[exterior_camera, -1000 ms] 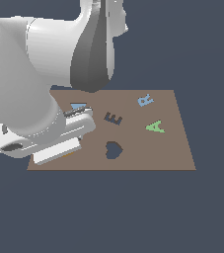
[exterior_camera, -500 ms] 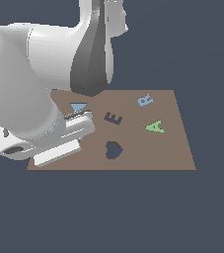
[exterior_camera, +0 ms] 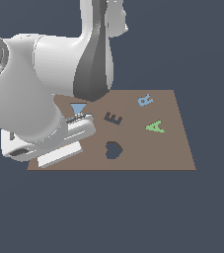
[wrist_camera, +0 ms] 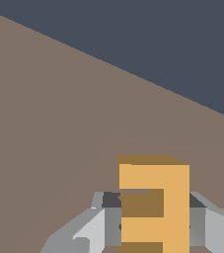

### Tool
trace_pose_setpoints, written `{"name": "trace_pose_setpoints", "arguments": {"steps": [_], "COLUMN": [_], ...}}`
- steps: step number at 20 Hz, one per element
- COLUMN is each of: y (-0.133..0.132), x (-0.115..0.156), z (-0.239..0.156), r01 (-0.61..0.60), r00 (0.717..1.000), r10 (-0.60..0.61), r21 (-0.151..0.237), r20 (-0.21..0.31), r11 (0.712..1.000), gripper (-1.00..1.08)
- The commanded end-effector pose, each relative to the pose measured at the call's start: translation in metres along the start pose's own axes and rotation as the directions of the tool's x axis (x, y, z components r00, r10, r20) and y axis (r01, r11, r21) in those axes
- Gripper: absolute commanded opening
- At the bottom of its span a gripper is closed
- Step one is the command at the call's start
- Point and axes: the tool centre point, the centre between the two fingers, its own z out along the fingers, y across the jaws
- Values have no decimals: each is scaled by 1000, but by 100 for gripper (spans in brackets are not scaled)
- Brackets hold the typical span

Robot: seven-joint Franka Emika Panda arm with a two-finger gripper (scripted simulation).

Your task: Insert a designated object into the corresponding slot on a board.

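Observation:
In the wrist view the orange E (wrist_camera: 155, 207) stands between my two fingers, whose pads press against its opposite sides, so my gripper (wrist_camera: 154, 213) is shut on it, over the brown board (wrist_camera: 59, 123). In the exterior view the arm's white hand (exterior_camera: 59, 141) hangs low over the board's (exterior_camera: 175, 148) corner at the exterior view's left, hiding the fingers and the E. The dark E-shaped slot (exterior_camera: 113, 118) lies near the board's middle, to the right of the hand and apart from it.
A dark heart-shaped cutout (exterior_camera: 113, 150) lies just in front of the E slot. A light blue R (exterior_camera: 145, 100) and a green A (exterior_camera: 155, 126) rest on the board's right half. A small blue triangle (exterior_camera: 77, 108) shows beside the arm.
The hand has stayed almost in place over the board's left corner; only the upper arm links shifted slightly.

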Motion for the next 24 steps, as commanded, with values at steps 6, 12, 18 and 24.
{"name": "trace_pose_setpoints", "arguments": {"steps": [6, 12, 18, 24], "y": [0, 0, -14, -45], "x": [0, 0, 3, 5], "z": [0, -3, -4, -5], "r01": [0, 1, 57, 184], "r00": [1000, 1000, 998, 983], "r10": [0, -1, -57, -184], "r21": [0, 0, 0, 0], "r20": [0, 0, 0, 0], "r11": [1000, 1000, 998, 983], "gripper": [-100, -100, -100, -100]}}
